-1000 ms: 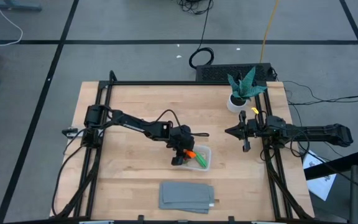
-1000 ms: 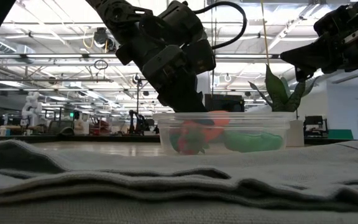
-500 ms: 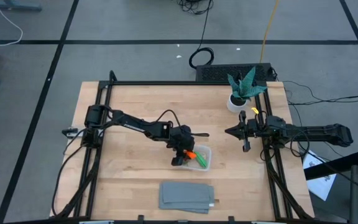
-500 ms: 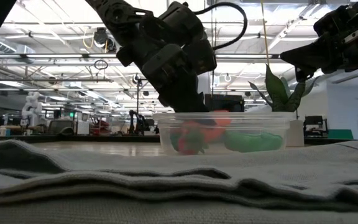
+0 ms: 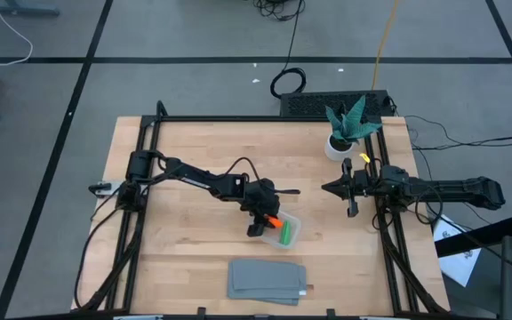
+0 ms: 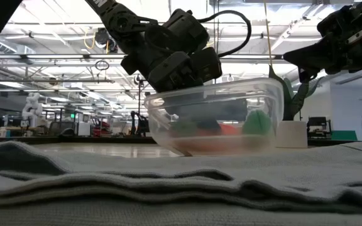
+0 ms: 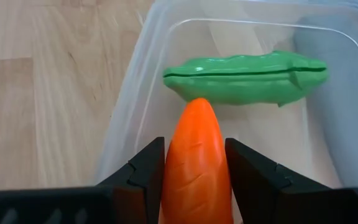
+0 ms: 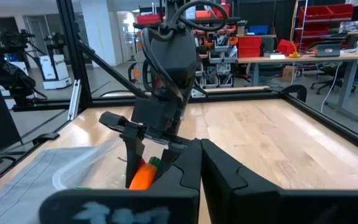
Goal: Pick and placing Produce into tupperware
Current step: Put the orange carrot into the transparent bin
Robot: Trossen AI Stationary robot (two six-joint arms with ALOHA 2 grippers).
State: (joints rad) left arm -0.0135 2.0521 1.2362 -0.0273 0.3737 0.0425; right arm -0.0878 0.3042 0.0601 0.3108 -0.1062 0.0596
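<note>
My left gripper (image 5: 261,222) (image 7: 194,183) is shut on the orange carrot (image 7: 194,155) at the far-left end of the clear tupperware (image 5: 290,235) (image 6: 215,116). The green pod (image 7: 244,78) (image 5: 284,233) lies on the tupperware's floor, just beyond the carrot's tip. In the low view the tupperware looks tipped, its rim (image 6: 168,95) close under the left gripper (image 6: 175,66). Red and green shapes show blurred through its wall; I cannot make out the berry. My right gripper (image 5: 327,188) (image 8: 197,155) hovers shut, off to the right of the tupperware. My left gripper pinches the carrot's thick body (image 7: 194,174) between its two fingers, one on each side. The fingers slant down from the table's far-left side and lie along the carrot. Its pointed tip (image 7: 196,106) sticks out past them toward the pod. Whether a finger touches the tupperware's rim (image 7: 126,118), I cannot tell.
A folded grey cloth (image 5: 268,280) (image 6: 168,182) lies by the near edge, in front of the tupperware. A spiky green plant in a white pot (image 5: 345,132) stands at the far right. Black frame rails (image 5: 140,204) run along the table's left and right sides.
The tupperware has turned about and slid a little toward the table's near edge; in the low view it now looks tipped and nearer. My left gripper has shifted slightly the same way, still shut on the carrot. The pod inside has moved along with the tupperware.
</note>
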